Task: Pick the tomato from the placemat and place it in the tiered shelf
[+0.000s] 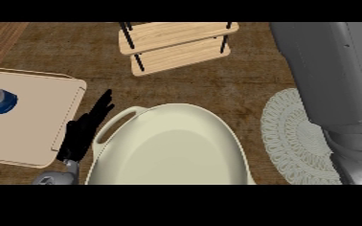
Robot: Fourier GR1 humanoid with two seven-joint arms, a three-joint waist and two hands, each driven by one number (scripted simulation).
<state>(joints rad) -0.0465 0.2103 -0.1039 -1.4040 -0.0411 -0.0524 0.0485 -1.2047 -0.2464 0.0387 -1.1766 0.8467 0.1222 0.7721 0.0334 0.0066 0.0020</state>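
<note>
The left hand (83,131) rests open, fingers straight, beside a cream dish (170,146). The right forearm (318,72) covers part of the placemat (290,139), and neither the tomato nor the right hand shows. The shelf (180,45) is cut off at the top.

we look from the head, steeply down and close, at the brown wood-grain surface (233,84); the pale wooden tiered shelf (176,37) lies farthest ahead.
</note>
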